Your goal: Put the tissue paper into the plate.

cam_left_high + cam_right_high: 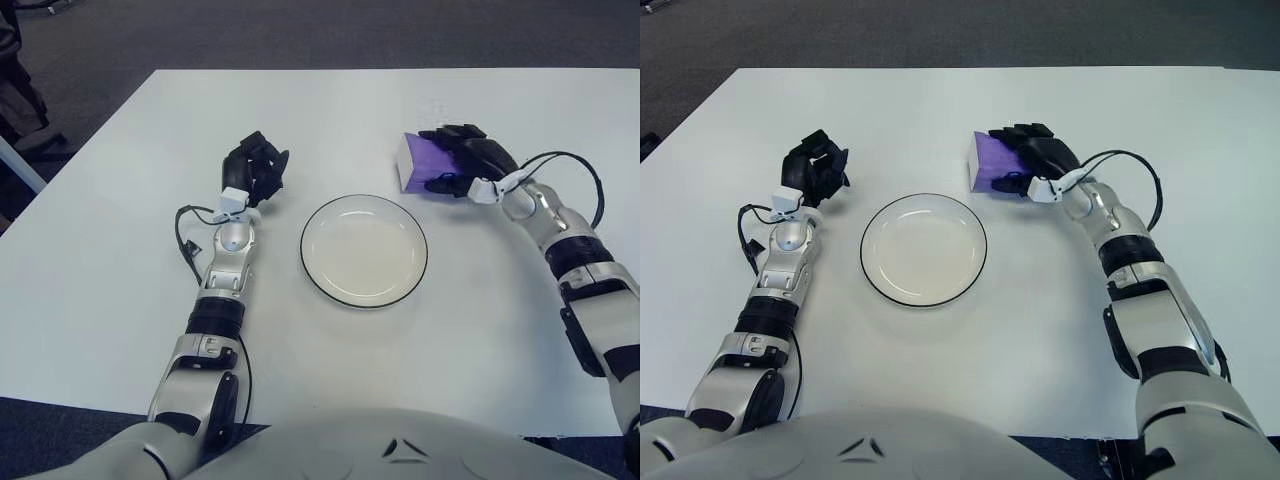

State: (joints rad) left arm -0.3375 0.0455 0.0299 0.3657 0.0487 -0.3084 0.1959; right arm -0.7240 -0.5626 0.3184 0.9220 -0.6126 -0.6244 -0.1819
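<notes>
— So where is the tissue paper (pixel 420 160) now?
— Beyond the plate (pixel 363 250), to its right, on the white table (pixel 100 260), with the right hand (pixel 470 160) draped over it, fingers clasping its top and near side.
— And the left hand (pixel 255 168)?
— Left of the plate, fingers curled, holding nothing.

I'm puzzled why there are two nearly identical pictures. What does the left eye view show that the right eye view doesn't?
The left eye view shows more of the dark clutter on the floor past the table's left edge. Only the right eye view shows more of the right arm, down to the shoulder. Both share the rest: the white table, the empty plate at its middle, the purple tissue paper pack behind and right of the plate with the right hand wrapped over it, and the left hand left of the plate, fingers curled, holding nothing.
</notes>
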